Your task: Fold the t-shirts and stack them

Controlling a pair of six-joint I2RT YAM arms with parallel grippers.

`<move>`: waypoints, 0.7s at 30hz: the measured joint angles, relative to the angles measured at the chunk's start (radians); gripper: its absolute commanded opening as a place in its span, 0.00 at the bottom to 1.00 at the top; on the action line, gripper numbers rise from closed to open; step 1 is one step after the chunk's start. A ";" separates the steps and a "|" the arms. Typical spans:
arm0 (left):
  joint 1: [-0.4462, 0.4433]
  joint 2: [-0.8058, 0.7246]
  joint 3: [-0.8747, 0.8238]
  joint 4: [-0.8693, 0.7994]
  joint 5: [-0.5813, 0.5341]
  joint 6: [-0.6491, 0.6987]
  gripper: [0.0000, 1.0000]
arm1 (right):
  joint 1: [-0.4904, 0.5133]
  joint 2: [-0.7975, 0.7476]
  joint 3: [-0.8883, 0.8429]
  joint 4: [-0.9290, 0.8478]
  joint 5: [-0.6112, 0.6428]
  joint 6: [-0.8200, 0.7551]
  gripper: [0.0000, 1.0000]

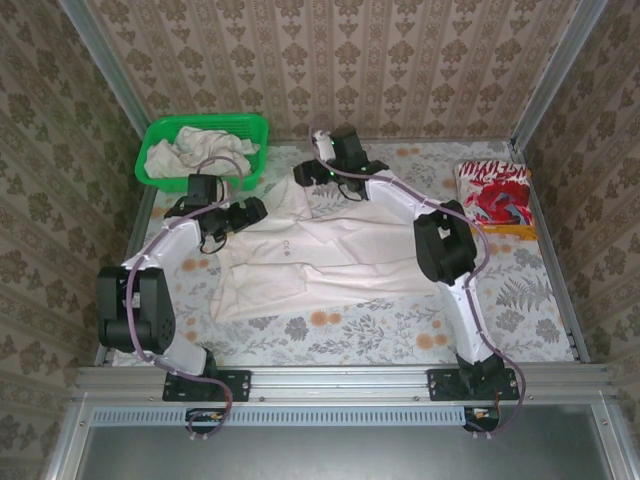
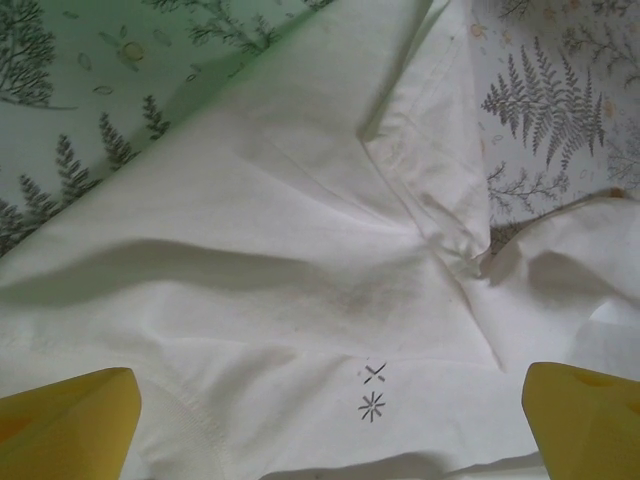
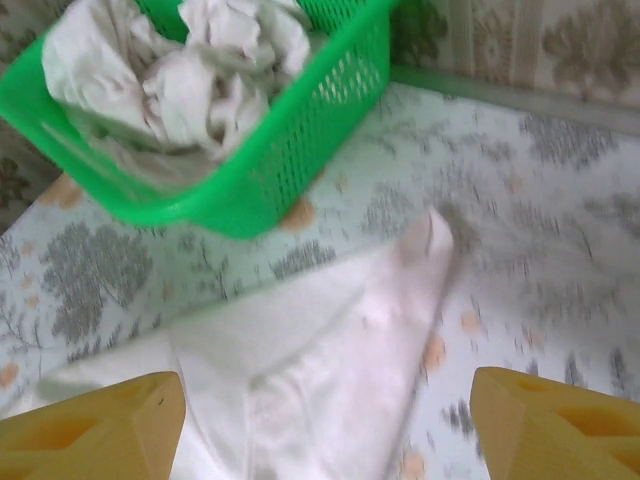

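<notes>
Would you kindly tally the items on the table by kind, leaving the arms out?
Off-white t-shirt spread flat: 1
Red-and-white folded shirt: 1
Green basket: 1
Crumpled off-white heap in the basket: 1
Total: 4

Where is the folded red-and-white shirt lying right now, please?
In the top view, the folded red-and-white shirt lies at the far right edge of the table, apart from the spread white shirt at centre.
</notes>
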 measured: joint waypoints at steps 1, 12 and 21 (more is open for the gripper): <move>-0.006 0.019 0.017 0.002 -0.004 -0.006 0.93 | -0.001 -0.040 -0.081 0.019 0.002 0.000 0.74; -0.084 0.350 0.412 -0.093 -0.135 0.108 0.75 | -0.031 -0.270 -0.531 0.071 0.011 0.026 0.65; -0.105 0.453 0.493 -0.139 -0.143 0.129 0.78 | 0.060 -0.294 -0.608 0.029 0.029 0.123 0.59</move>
